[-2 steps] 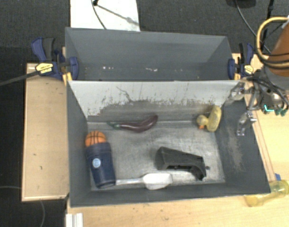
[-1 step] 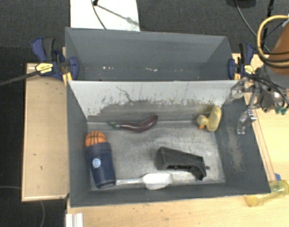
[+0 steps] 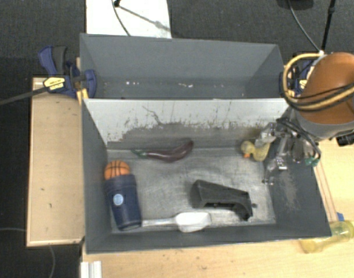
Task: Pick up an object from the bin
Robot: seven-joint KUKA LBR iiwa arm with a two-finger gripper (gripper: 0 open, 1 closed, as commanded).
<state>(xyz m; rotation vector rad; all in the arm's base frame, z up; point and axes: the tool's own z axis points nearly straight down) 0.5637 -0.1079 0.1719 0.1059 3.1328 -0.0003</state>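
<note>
Gripper [image 3: 276,155] low in the bin's [image 3: 165,117] corner, right by a small yellow toy.

The gripper hangs close to the bin floor on the arm's side, probably because the nearest thing lies there. This appears to be a yellow toy duck [image 3: 253,150], tucked against the back wall just beside the gripper on the side away from the arm. Whether the gripper is open or closed cannot be told, and nothing is seen in its hold. A black angular object [image 3: 221,198] lies near, forward of the gripper. A purple eggplant [image 3: 168,151] rests beyond the duck along the wall. Close together across the floor are a dark blue can [image 3: 123,201], an orange ball [image 3: 117,169] and a white spoon [image 3: 191,220]. The pick looks not yet made.
</note>
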